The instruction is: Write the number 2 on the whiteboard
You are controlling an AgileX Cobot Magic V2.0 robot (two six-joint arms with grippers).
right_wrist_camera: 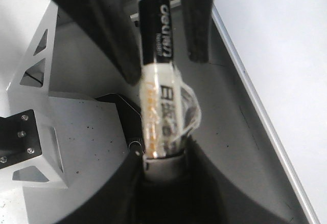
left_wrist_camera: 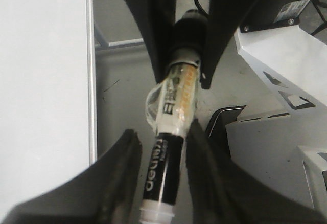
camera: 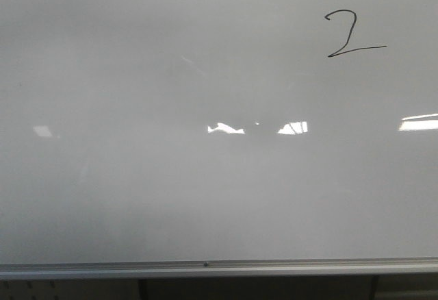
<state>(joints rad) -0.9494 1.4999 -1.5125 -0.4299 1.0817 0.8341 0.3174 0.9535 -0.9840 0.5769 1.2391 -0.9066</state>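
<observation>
Finished number 2 (camera: pixel 352 34) sits upper right on the whiteboard (camera: pixel 137 197); the marker (left_wrist_camera: pixel 173 132) spans both end effectors, right (right_wrist_camera: pixel 163 170) clamped on one end, left open around the other, board edge alongside.

The number 2 (camera: pixel 352 34) sat on the whiteboard (camera: pixel 137 197), toward its upper right; a rim (camera: pixel 205 269) ran along what seemed the board's near edge.

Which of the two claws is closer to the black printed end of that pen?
Left. The left gripper flanks the black printed end of the marker; the right gripper holds the opposite end, past the taped middle.
</observation>
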